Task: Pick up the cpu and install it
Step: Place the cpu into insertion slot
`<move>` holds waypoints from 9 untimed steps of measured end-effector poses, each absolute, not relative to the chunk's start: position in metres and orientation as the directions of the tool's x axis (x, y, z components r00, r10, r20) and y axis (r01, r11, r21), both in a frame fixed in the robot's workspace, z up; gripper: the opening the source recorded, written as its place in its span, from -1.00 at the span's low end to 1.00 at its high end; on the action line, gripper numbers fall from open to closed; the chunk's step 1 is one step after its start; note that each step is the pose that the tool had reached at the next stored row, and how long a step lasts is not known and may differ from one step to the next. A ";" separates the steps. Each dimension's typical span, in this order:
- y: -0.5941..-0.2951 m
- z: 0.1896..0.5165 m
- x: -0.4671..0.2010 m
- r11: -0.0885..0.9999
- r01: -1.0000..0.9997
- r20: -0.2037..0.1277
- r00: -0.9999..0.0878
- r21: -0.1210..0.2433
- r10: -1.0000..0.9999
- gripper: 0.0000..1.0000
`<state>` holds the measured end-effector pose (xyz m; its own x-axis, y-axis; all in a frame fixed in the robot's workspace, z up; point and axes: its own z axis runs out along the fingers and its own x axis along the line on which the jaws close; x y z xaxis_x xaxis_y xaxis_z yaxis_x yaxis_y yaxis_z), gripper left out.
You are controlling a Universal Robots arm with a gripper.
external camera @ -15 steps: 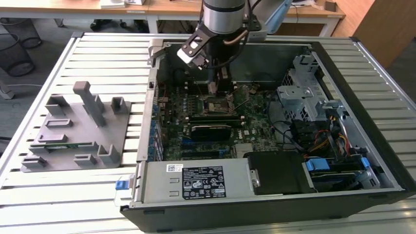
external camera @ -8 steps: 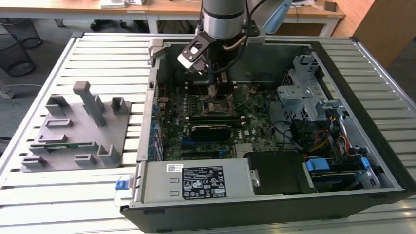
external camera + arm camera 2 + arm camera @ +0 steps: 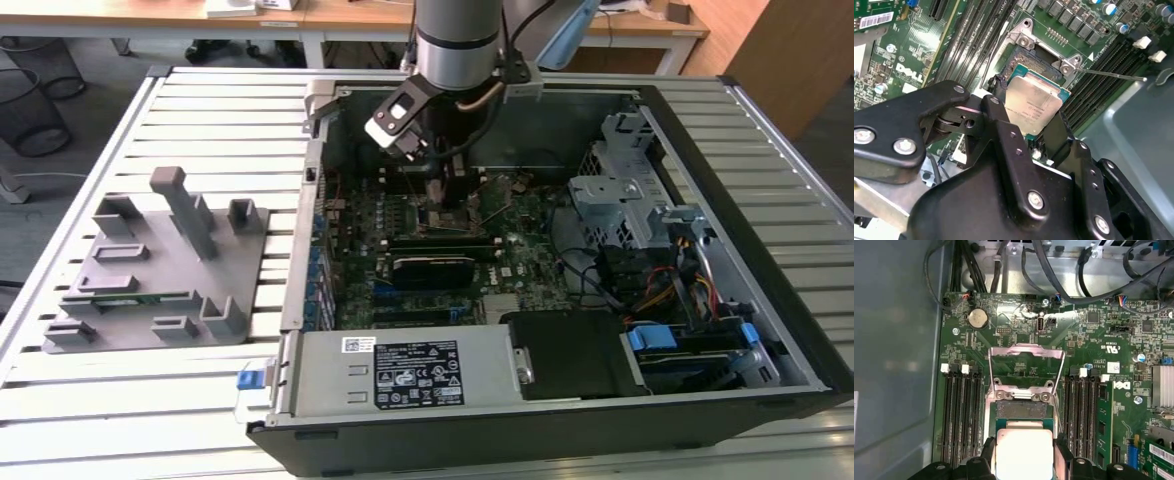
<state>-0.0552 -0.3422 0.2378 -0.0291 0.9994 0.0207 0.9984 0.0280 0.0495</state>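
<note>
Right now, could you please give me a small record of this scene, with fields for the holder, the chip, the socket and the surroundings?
holder: gripper, fingers shut on the cpu
chip: held by two opposite edges, silver top facing up, over the socket
socket: open, retention frame raised
contact: cannot tell whether the chip touches the socket
place: motherboard inside the open computer case
aside: grey holder tray outside the case, at the exterior view's left

In the first wrist view, cannot see the edge of the cpu [image 3: 1023,452] farthest from the socket [image 3: 1021,410]: cut off at the border, sides covered by fingers [image 3: 1063,457].
</note>
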 end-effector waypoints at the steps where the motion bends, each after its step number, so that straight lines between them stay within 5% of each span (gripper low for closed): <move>1: -0.342 0.237 -0.055 0.026 0.998 0.021 -0.027 0.049 0.999 0.08; 9: -0.342 0.226 -0.055 0.020 0.999 0.021 -0.021 0.049 1.000 0.08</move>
<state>-0.0551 -0.3422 0.2258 -0.0209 0.9996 0.0206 0.9986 0.0199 0.0495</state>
